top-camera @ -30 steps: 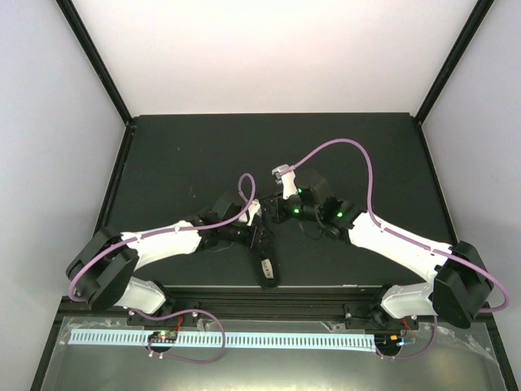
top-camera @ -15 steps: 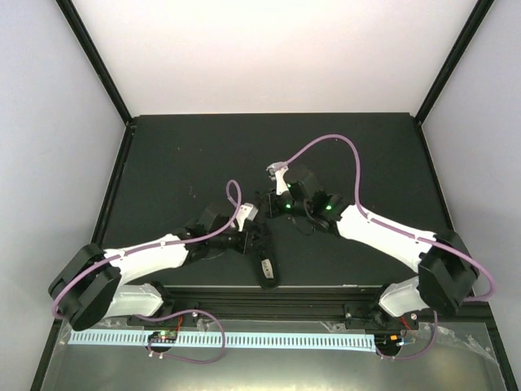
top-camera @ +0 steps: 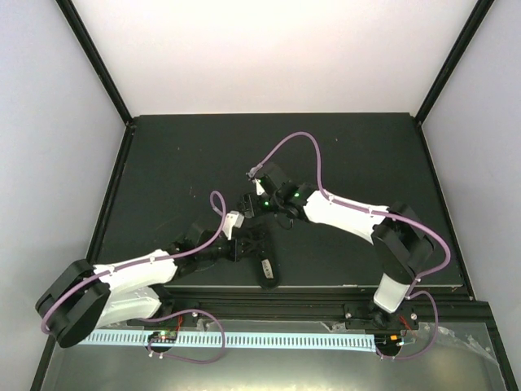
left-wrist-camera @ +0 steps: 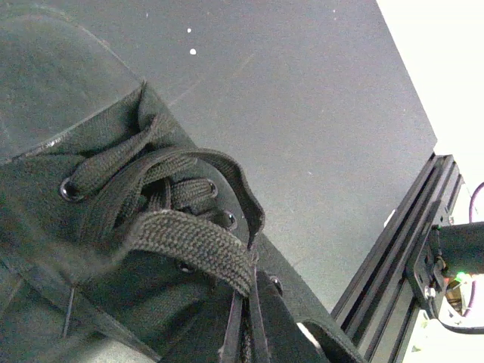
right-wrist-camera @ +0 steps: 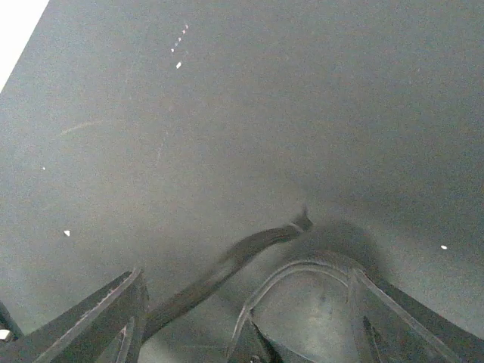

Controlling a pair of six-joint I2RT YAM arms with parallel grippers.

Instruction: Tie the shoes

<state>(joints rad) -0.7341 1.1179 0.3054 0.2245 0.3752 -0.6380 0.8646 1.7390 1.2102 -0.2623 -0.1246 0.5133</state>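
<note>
Compared with one second ago, note the left gripper (top-camera: 256, 244) drawn back toward the near left and the right gripper (top-camera: 248, 204) swung left over the table (top-camera: 163, 163). Locate the shoe (top-camera: 267, 273) at the near edge, centre, just beside the left gripper. Read the left gripper as fully closed, apparently pinching a lace (left-wrist-camera: 193, 242) that hangs in a loose curve. Read the right gripper as spread wide, gripping nothing, with a loose lace end (right-wrist-camera: 227, 265) lying between its fingers (right-wrist-camera: 91, 325). Treat the shoe as light and soft, each lace as limp and slippery; take hold near a lace tip. Record no containers in view.
</note>
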